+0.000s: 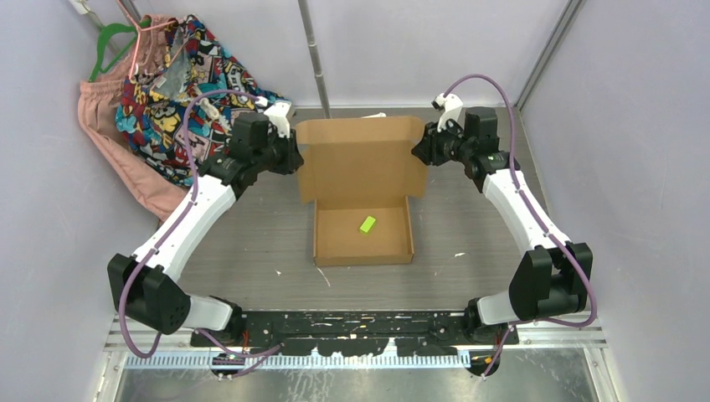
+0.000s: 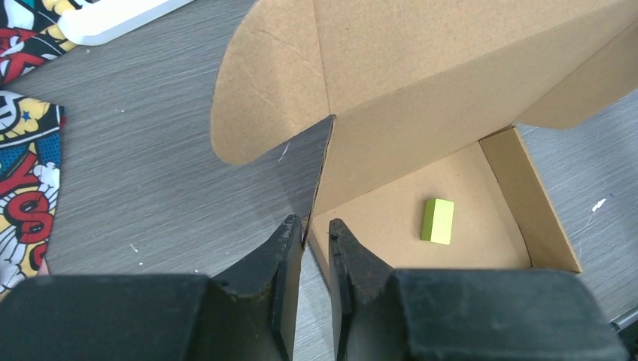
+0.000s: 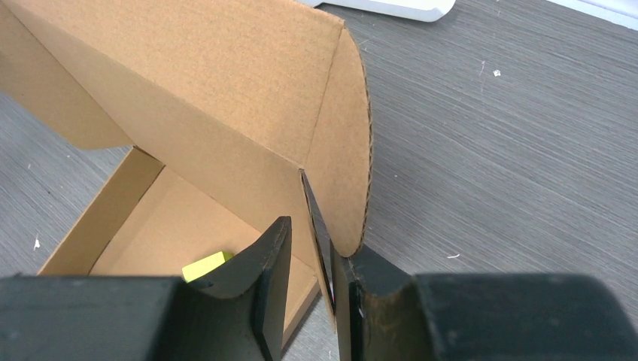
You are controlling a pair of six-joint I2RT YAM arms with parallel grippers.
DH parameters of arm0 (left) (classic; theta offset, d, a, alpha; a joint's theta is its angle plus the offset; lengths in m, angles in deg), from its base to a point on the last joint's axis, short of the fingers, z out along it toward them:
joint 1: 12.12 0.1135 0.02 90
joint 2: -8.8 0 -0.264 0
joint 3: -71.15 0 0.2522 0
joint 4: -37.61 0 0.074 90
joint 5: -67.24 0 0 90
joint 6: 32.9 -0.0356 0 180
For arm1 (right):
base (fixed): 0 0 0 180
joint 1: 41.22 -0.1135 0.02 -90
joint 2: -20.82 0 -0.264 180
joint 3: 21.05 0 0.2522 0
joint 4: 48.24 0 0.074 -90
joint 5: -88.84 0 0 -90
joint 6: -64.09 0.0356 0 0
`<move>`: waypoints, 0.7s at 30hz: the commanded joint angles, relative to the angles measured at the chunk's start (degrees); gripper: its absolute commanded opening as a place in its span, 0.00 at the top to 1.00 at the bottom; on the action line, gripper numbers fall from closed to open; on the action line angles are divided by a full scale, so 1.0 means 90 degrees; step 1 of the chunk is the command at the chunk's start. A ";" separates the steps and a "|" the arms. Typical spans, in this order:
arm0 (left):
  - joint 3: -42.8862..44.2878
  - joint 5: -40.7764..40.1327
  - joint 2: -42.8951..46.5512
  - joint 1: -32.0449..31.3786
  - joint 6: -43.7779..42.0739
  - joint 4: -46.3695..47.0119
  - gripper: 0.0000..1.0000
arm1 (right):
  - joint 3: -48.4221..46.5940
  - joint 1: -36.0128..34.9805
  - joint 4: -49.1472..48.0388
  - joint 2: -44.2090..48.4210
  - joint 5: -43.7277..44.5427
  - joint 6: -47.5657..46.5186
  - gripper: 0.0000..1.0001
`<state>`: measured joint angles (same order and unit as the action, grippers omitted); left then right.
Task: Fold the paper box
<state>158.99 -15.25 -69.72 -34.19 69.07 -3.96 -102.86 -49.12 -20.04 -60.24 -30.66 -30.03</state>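
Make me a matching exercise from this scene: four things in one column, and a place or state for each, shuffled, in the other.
Things:
1. green block
2. paper box
3. left end effector
4. patterned cloth

Places or states:
A. heaped at the far left of the table
B. lid standing open
C. lying inside the tray
D. fingers astride the raised lid's left edge

Pairs: 1-C, 2-B, 3-D, 4-A

The paper box (image 1: 363, 234) sits mid-table, a small block (image 1: 367, 224) inside its tray; its lid rises behind (one gripper at each side); clothes (image 1: 163, 100) lie far left
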 commanded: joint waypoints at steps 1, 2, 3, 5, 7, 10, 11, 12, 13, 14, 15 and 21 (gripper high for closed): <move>0.0145 -0.0112 0.0073 -0.0042 0.0009 0.0425 0.81 | -0.0119 -0.0164 -0.0060 0.0150 0.0186 -0.0035 0.69; 0.0097 -0.0191 0.0115 -0.0067 0.0001 0.0451 0.82 | -0.0113 -0.0197 -0.0037 0.0161 0.0308 -0.0019 0.69; 0.0039 -0.0273 0.0156 -0.0097 -0.0010 0.0477 0.84 | -0.0114 -0.0220 0.0004 0.0175 0.0411 0.0014 0.69; -0.0086 -0.0446 0.0254 -0.0181 -0.0047 0.0561 0.86 | -0.0102 -0.0274 0.0051 0.0221 0.0537 0.0072 0.70; -0.0223 -0.0583 0.0352 -0.0234 -0.0050 0.0637 0.86 | -0.0028 -0.0378 0.0029 0.0300 0.0721 0.0086 0.70; -0.0481 -0.0692 0.0512 -0.0285 -0.0024 0.0815 0.87 | 0.0105 -0.0513 -0.0029 0.0429 0.1001 0.0119 0.70; -0.0562 -0.0726 0.0584 -0.0299 -0.0008 0.0901 0.87 | 0.0156 -0.0539 -0.0039 0.0471 0.1078 0.0146 0.71; -0.0636 -0.0752 0.0634 -0.0309 0.0005 0.0945 0.87 | 0.0179 -0.0569 -0.0046 0.0493 0.1131 0.0166 0.71; -0.0700 -0.0780 0.0692 -0.0320 0.0013 0.0987 0.87 | 0.0213 -0.0614 -0.0042 0.0507 0.1202 0.0189 0.72; -0.0768 -0.0785 0.0770 -0.0335 0.0017 0.1031 0.88 | 0.0251 -0.0656 -0.0059 0.0534 0.1278 0.0201 0.72; -0.0829 -0.0785 0.0823 -0.0341 0.0031 0.1073 0.88 | 0.0306 -0.0709 -0.0094 0.0571 0.1384 0.0219 0.73; -0.1170 -0.1114 0.1108 -0.0379 0.0109 0.1356 0.89 | 0.0429 -0.1125 -0.0255 0.0630 0.2027 0.0277 0.79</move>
<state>149.37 -22.86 -62.53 -37.22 69.09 2.29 -98.97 -56.80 -19.21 -56.66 -17.24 -28.50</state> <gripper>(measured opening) 0.117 0.220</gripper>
